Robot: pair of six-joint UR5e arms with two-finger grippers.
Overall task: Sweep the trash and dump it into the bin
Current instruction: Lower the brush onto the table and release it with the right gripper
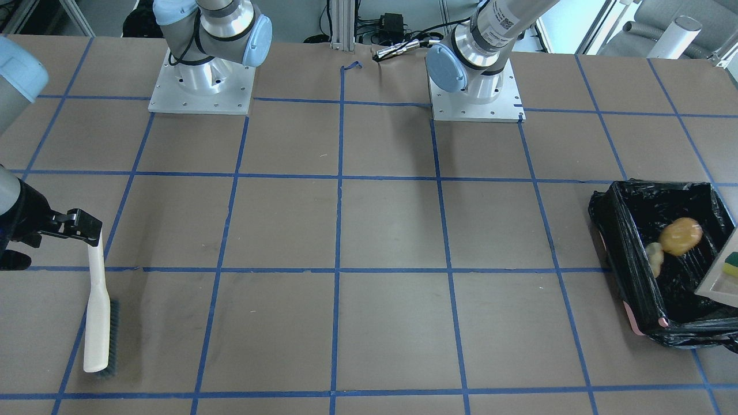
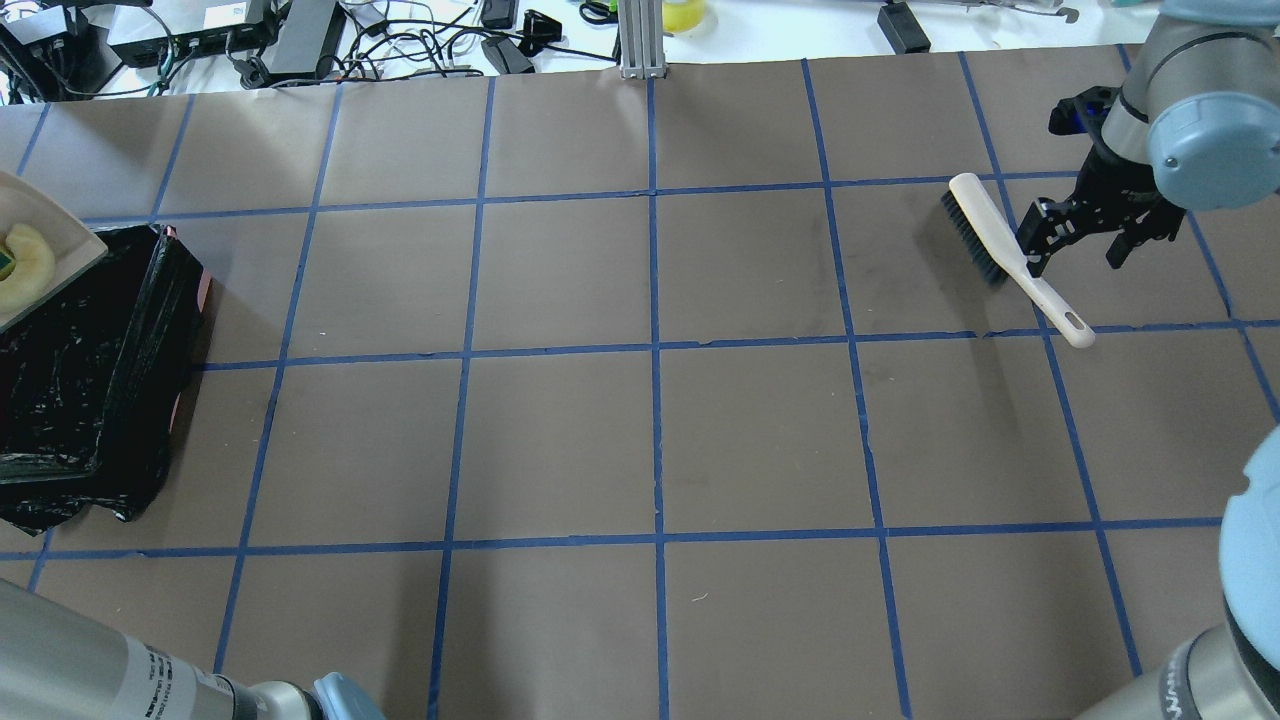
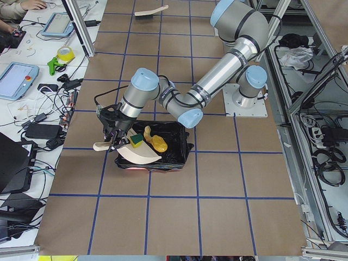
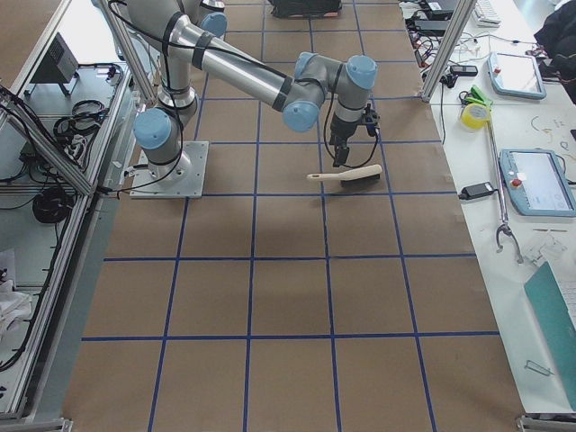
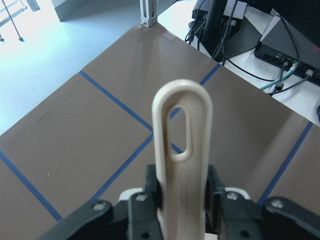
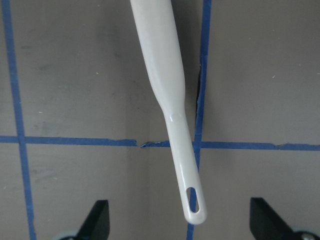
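Note:
My left gripper [image 5: 182,200] is shut on the slotted handle of the beige dustpan [image 3: 138,155], and holds it tilted over the black-lined bin [image 1: 628,230]. The orange-brown lump [image 1: 680,236] is inside the bin's mouth, below the pan's edge. The pale crescent slice [image 1: 654,256] is beside it, and shows against the pan in the overhead view [image 2: 25,268]. The green-and-yellow sponge piece [image 1: 732,264] lies on the pan. My right gripper [image 2: 1075,240] is open above the handle of the white brush [image 2: 1000,250], which lies on the table.
The bin [image 2: 90,390] stands on the table on my left, with pink showing under the bag [image 1: 634,320]. The arm bases [image 1: 202,86] are bolted at the near side. Cables and boxes [image 2: 300,40] lie beyond the far edge.

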